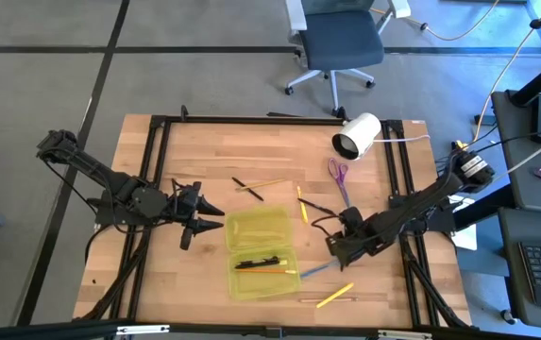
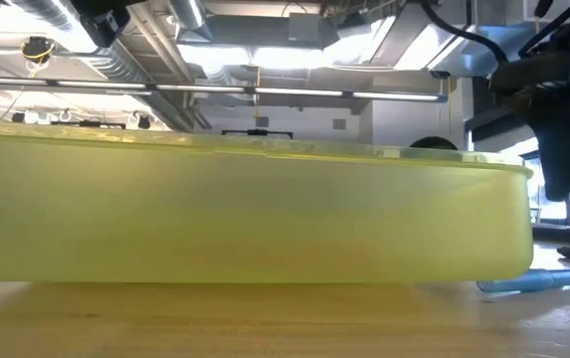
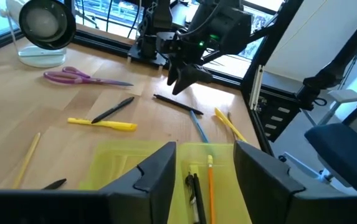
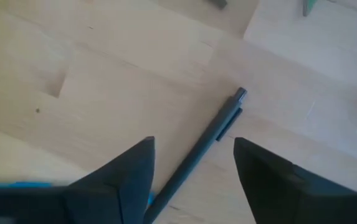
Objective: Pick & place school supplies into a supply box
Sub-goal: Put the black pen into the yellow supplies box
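Translucent yellow-green supply box (image 1: 261,250) lying open at lower centre, black pen (image 1: 257,262) and orange pencil (image 1: 268,272) inside, purple scissors (image 1: 339,176) upper right, yellow pencil (image 1: 334,296) and what looks like a blue pen (image 1: 313,272) lower right.

Wooden table (image 1: 157,274) bearing pens (image 1: 247,188), scissors (image 1: 338,175), case (image 1: 262,253)

My fingers (image 4: 134,180) are dark, near black, over pale honey-coloured wood (image 4: 103,81). Between them lies a dark grey-blue pen (image 4: 206,140); a light blue one (image 1: 313,272) sits by the translucent yellow-green case (image 1: 261,247). Inside it I see a black pen (image 1: 256,262) and an orange pencil (image 1: 268,271). The scissors (image 1: 338,176) have purple handles, a yellow pen (image 1: 334,296) lies nearby, and the cylinder (image 1: 359,135) is white
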Controlling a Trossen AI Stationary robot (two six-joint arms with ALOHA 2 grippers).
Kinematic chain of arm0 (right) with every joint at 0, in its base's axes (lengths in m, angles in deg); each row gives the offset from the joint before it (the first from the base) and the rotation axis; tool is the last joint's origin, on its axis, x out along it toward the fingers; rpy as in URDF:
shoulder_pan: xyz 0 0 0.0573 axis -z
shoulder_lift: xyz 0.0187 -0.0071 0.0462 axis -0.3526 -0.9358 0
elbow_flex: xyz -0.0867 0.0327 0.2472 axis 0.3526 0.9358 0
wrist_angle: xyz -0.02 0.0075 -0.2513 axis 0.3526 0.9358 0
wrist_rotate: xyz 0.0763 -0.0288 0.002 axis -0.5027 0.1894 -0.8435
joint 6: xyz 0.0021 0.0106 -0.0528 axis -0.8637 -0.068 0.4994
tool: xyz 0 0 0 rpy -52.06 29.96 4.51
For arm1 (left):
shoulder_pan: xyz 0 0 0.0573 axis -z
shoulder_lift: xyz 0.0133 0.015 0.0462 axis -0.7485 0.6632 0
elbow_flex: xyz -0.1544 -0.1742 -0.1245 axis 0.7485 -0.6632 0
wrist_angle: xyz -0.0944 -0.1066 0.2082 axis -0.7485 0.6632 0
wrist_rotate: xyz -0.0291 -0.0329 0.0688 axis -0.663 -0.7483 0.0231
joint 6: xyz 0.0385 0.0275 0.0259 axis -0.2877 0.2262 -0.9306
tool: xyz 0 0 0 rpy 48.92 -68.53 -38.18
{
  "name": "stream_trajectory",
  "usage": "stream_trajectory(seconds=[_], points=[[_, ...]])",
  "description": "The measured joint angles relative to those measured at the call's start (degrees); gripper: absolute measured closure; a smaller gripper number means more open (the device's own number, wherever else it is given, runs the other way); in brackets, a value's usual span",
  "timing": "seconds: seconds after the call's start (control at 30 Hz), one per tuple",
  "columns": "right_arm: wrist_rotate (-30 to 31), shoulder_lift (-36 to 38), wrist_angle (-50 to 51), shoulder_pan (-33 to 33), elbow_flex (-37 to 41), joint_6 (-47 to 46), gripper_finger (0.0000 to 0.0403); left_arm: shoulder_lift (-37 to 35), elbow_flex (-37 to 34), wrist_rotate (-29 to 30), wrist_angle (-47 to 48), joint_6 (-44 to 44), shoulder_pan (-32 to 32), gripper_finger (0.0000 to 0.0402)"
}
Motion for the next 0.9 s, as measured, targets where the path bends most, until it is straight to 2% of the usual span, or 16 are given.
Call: stream_trajectory(seconds=[0.2, 0.9], points=[[-0.5, -1.8, 0.0, 0.0, 0.0, -3.6, 0.0197, 0.0, 0.0, 0.0, 0.0, 0.0, 0.0, 0.0247], [-2.9, -11.0, -2.7, 1.6, -0.1, -7.1, 0.0199, 0.0, 0.0, 0.0, 0.0, -0.1, 0.0, 0.0247]])
